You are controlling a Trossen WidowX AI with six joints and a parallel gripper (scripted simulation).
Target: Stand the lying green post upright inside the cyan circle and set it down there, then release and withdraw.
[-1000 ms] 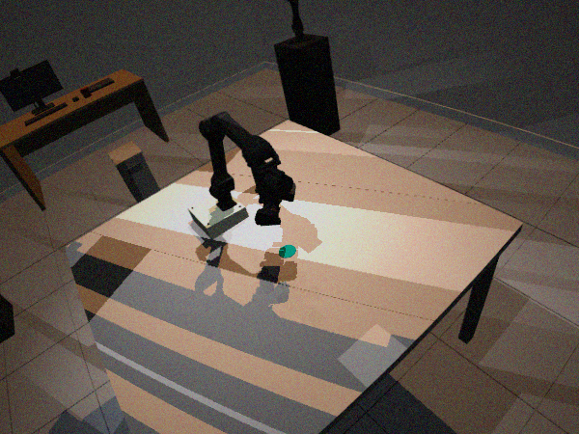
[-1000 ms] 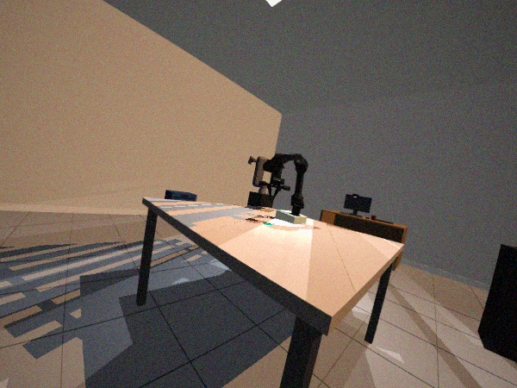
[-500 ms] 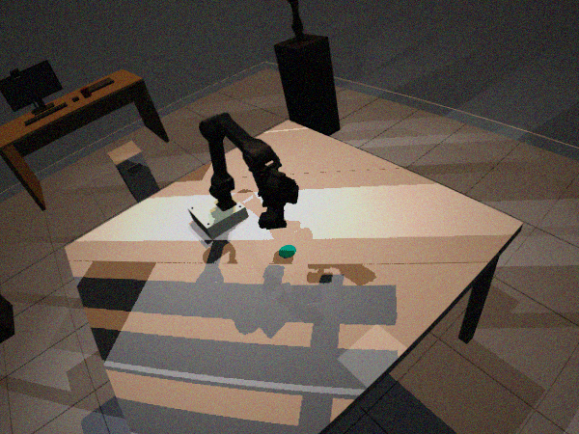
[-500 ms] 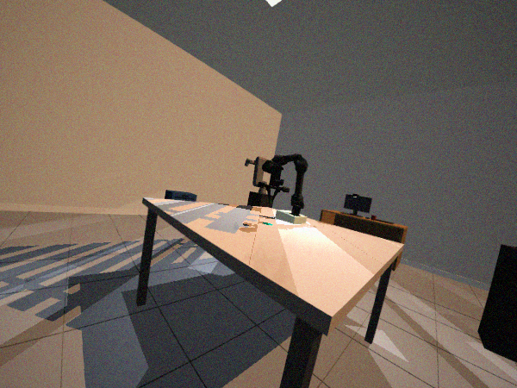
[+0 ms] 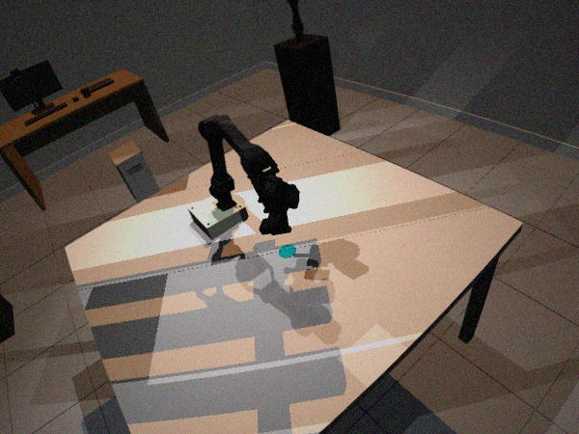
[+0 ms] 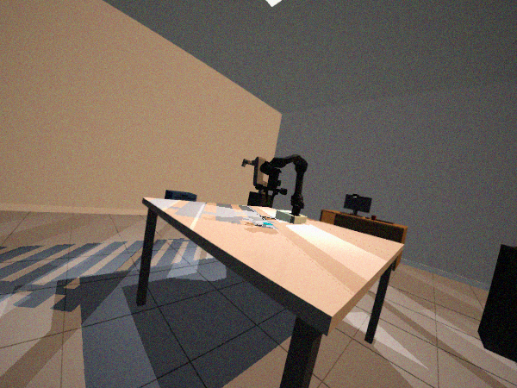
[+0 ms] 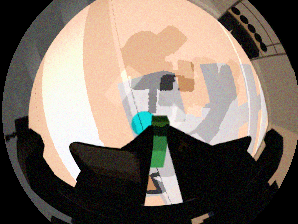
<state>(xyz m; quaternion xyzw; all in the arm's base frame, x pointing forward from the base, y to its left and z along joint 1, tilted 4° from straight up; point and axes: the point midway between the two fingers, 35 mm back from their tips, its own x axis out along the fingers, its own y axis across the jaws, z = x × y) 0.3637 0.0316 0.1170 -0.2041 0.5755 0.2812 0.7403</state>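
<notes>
My gripper (image 5: 275, 229) (image 7: 158, 129) is shut on the green post (image 7: 158, 152), which shows only in the wrist view as a short green bar between the dark fingers. The cyan circle (image 5: 287, 251) (image 7: 140, 123) (image 6: 268, 224) lies flat on the table (image 5: 434, 231) (image 6: 327, 267). In the top view the gripper hangs just behind and above the circle. In the wrist view the post's far end sits right beside the circle's edge. The dark gripper hides the post in the top and exterior views.
The arm's pale base block (image 5: 218, 218) (image 6: 292, 216) stands left of the gripper. A small dark shadow (image 5: 313, 262) (image 7: 168, 83) lies on the table just right of the circle. Shadows stripe the table top. A black pedestal (image 5: 307, 82) stands behind the table.
</notes>
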